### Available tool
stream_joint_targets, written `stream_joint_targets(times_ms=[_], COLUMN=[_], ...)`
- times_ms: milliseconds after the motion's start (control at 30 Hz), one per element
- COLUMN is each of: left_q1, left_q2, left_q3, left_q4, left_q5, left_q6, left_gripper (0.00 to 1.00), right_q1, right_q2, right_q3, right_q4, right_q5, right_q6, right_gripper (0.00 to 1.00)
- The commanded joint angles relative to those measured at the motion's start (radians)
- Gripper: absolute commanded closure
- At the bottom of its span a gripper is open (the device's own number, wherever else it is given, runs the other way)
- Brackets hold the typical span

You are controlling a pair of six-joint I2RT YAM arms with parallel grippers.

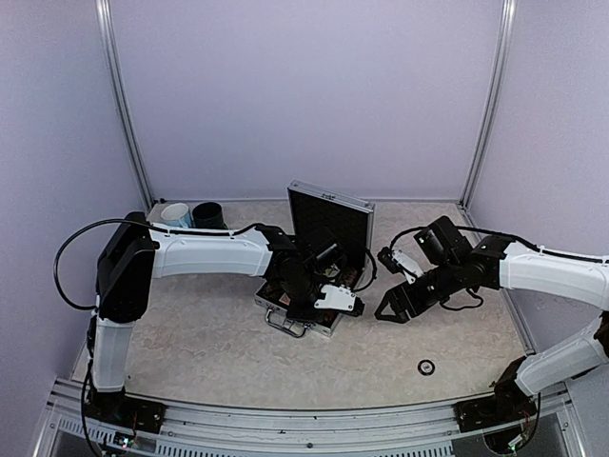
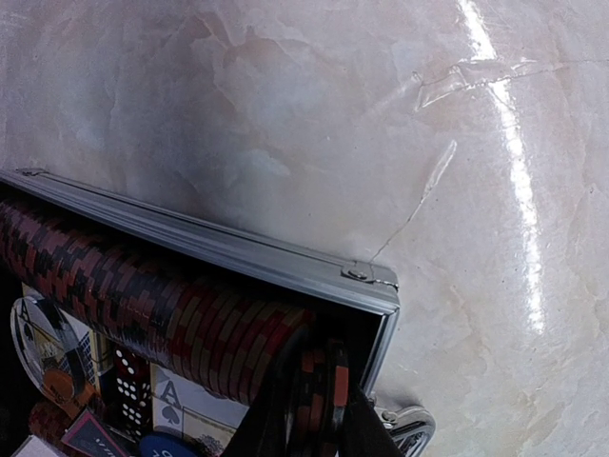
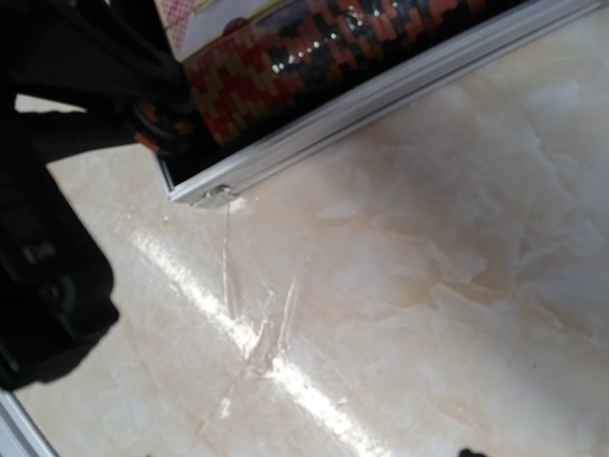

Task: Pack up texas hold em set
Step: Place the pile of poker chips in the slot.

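The silver case (image 1: 328, 214) of the texas hold em set stands open in the middle of the table, lid upright. My left gripper (image 1: 322, 307) reaches into its near right corner. In the left wrist view the gripper (image 2: 325, 390) is shut on a few red-and-black chips (image 2: 333, 376) at the end of a striped chip row (image 2: 143, 286), just inside the case rim (image 2: 238, 249). Red dice (image 2: 128, 376) and an ace card (image 2: 176, 400) lie beside the row. My right gripper (image 1: 390, 309) hovers open and empty right of the case; its fingers are hidden in its own wrist view, which shows the case corner (image 3: 205, 193).
A light-blue mug (image 1: 175, 214) and a dark-green mug (image 1: 207, 214) stand at the back left. A small round dark button (image 1: 427, 367) lies on the table near the front right. The case handle (image 2: 411, 430) sticks out toward the near edge.
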Motion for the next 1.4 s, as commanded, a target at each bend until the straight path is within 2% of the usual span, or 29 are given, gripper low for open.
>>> stream_joint_targets(times_ms=[0, 1367], left_q1=[0.013, 0.019], left_q2=[-0.018, -0.058], left_q3=[-0.008, -0.001], left_q4=[0.044, 0.070], left_q5=[-0.032, -0.016], left_q6=[-0.012, -0.026], left_gripper=[0.78, 0.77], right_q1=[-0.011, -0.011], right_q2=[-0.018, -0.029], right_q3=[-0.015, -0.042], right_q4=[0.011, 0.025], right_q5=[-0.016, -0.022], right_q6=[0.001, 0.008], right_gripper=[0.32, 0.33])
